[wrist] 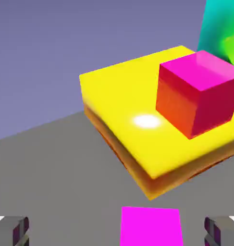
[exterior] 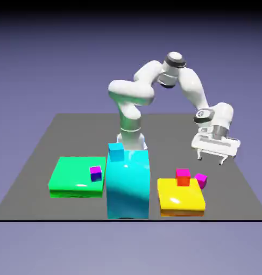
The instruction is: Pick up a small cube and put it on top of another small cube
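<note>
Right of centre in the exterior view, gripper (exterior: 214, 159): fingers apart, nothing between them yet, hanging above and a little to the right of the magenta-purple cube (exterior: 200, 180)

Magenta-purple cube: on the grey table (exterior: 47, 156), just beside the upper right edge of the yellow slab (exterior: 178, 201); not lifted. Hand view shows its top face at bottom centre (wrist: 150, 226), lying between the two grey finger tips (wrist: 13, 230), which stand wide of it on either side, well clear

Red-orange and pink cube (exterior: 182, 176): resting on the yellow slab near its far edge, nothing on top of it. Large in the right of the hand view (wrist: 195, 93), beyond the magenta one

Other stock, untouched: green slab (exterior: 73, 177) at left centre carrying a dark purple-and-blue cube (exterior: 95, 173); tall cyan block (exterior: 127, 185) at centre with a cyan cube (exterior: 116, 152) on top

Progress, as judged: early. The approach looks lined up over the right cube, but no grasp is made. Left to do: descend, close on the cube, lift, carry the short way over to the red-orange and pink cube, set down squarely, release
</note>
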